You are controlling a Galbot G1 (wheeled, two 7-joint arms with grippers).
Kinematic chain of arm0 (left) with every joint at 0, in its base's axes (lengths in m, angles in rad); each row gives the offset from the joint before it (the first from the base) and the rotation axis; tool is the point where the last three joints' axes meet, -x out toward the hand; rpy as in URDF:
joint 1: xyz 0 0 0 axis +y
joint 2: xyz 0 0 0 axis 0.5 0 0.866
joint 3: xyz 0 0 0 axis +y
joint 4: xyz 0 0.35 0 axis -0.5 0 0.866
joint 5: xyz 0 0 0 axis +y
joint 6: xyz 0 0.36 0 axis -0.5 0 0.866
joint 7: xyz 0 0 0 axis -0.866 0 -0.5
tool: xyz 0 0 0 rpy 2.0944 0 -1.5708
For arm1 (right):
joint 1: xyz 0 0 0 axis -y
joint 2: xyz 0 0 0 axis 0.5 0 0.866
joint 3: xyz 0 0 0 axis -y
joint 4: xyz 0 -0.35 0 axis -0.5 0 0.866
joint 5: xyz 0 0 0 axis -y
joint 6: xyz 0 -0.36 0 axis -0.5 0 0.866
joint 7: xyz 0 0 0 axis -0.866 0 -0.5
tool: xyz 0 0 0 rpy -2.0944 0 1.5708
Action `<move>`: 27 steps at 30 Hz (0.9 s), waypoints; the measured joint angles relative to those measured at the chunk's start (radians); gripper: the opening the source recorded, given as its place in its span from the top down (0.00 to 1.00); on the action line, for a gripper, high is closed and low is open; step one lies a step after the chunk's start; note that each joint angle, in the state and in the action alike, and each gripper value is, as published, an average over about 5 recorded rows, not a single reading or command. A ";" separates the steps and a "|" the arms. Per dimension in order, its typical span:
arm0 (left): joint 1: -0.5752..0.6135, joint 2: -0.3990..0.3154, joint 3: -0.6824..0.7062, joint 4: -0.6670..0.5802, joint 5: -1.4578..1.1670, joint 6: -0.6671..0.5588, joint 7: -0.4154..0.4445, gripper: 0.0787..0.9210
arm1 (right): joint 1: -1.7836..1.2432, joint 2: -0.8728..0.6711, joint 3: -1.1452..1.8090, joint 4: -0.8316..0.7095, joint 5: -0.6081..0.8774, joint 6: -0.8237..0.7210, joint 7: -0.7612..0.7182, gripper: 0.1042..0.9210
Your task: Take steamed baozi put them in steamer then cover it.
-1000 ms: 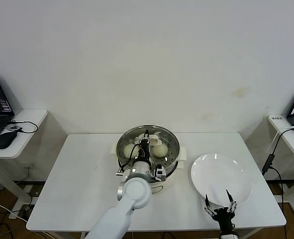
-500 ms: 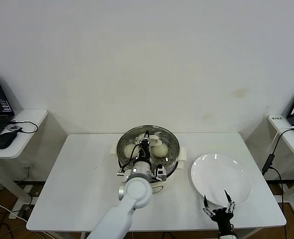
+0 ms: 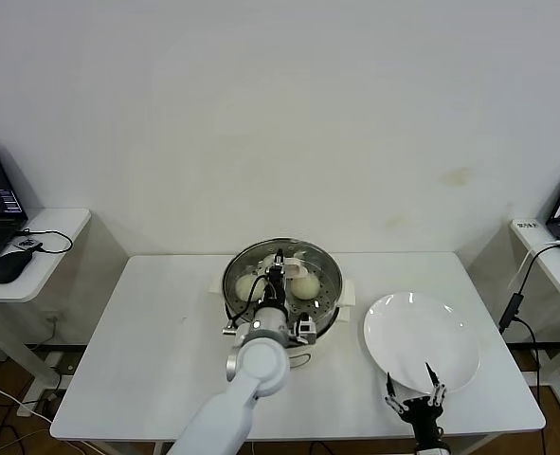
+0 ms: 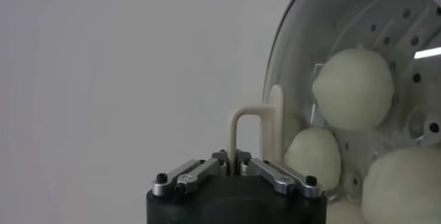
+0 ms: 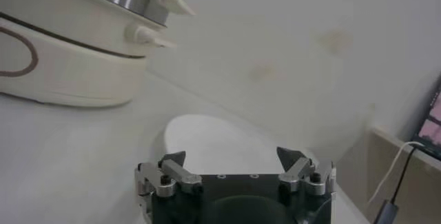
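The steel steamer (image 3: 329, 284) stands on its cream base at mid-table. Three cream baozi show inside it on the perforated tray (image 3: 249, 284) (image 3: 306, 284) (image 3: 298, 254); they also show in the left wrist view (image 4: 353, 87) (image 4: 313, 156) (image 4: 403, 184). My left gripper (image 3: 279, 268) is over the steamer's middle. In the left wrist view it (image 4: 232, 165) is shut on a thin cream loop handle (image 4: 242, 118), which looks like the lid's. I cannot tell whether the lid rests on the rim. My right gripper (image 3: 412, 387) is open and empty at the table's front right.
A flat white plate (image 3: 422, 341) lies right of the steamer, bare, just beyond my right gripper; it also shows in the right wrist view (image 5: 220, 139). Side tables with laptops stand far left (image 3: 14, 246) and far right (image 3: 554, 256).
My right gripper has stayed in nearly the same place at the plate's front edge. My left gripper stays at the steamer, holding the handle.
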 measured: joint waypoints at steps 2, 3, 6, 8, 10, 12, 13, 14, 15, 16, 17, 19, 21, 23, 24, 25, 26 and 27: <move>0.003 0.001 -0.001 -0.005 0.000 0.000 -0.001 0.82 | 0.000 0.000 0.000 0.000 -0.001 0.000 0.000 0.12; 0.005 0.002 -0.001 -0.008 0.001 0.000 -0.001 0.79 | 0.000 0.000 -0.001 0.000 -0.001 0.000 0.000 0.12; 0.012 0.004 -0.003 -0.019 0.002 0.000 -0.001 0.69 | 0.000 0.000 -0.002 0.000 -0.004 0.000 0.000 0.12; 0.018 0.007 -0.004 -0.028 0.003 0.000 -0.001 0.62 | 0.000 0.000 -0.003 0.000 -0.006 0.000 -0.001 0.12; 0.025 0.011 -0.005 -0.040 0.004 -0.001 -0.001 0.56 | -0.001 0.000 -0.003 0.000 -0.008 0.000 -0.001 0.12; 0.035 0.016 -0.006 -0.055 0.004 -0.002 -0.001 0.49 | -0.003 0.000 -0.004 0.002 -0.010 0.000 -0.001 0.12; 0.040 0.019 -0.006 -0.064 0.003 -0.003 -0.001 0.46 | -0.004 0.000 -0.004 0.003 -0.011 0.000 -0.001 0.12; 0.047 0.023 -0.006 -0.075 0.002 -0.004 -0.001 0.42 | -0.005 0.000 -0.003 0.004 -0.012 0.000 -0.001 0.12; 0.054 0.026 -0.006 -0.086 0.001 -0.005 -0.001 0.39 | -0.007 0.000 -0.003 0.006 -0.013 -0.001 -0.001 0.12; 0.062 0.030 -0.006 -0.099 -0.001 -0.007 -0.002 0.36 | -0.008 0.000 -0.002 0.008 -0.013 -0.001 -0.001 0.12; 0.071 0.035 -0.005 -0.112 -0.003 -0.009 -0.002 0.31 | -0.008 0.000 -0.002 0.009 -0.014 -0.002 -0.002 0.12; 0.091 0.046 -0.006 -0.143 -0.009 -0.013 -0.005 0.25 | -0.009 0.000 -0.001 0.011 -0.014 -0.003 -0.002 0.12; 0.115 0.059 -0.009 -0.178 -0.017 -0.018 -0.010 0.19 | -0.009 0.000 0.000 0.012 -0.015 -0.004 -0.002 0.12; 0.145 0.076 -0.016 -0.220 -0.029 -0.023 -0.017 0.14 | -0.008 -0.001 -0.001 0.012 -0.015 -0.005 -0.002 0.12; 0.161 0.084 -0.020 -0.242 -0.037 -0.025 -0.022 0.13 | -0.008 -0.001 -0.001 0.012 -0.015 -0.005 -0.002 0.12; 0.179 0.094 -0.025 -0.268 -0.047 -0.029 -0.029 0.12 | -0.008 -0.001 -0.002 0.012 -0.014 -0.005 -0.002 0.12; 0.199 0.104 -0.032 -0.294 -0.061 -0.032 -0.038 0.12 | -0.008 -0.002 -0.002 0.012 -0.012 -0.005 -0.002 0.12; 0.221 0.114 -0.042 -0.320 -0.079 -0.037 -0.049 0.12 | -0.009 -0.003 -0.003 0.012 -0.010 -0.004 -0.003 0.12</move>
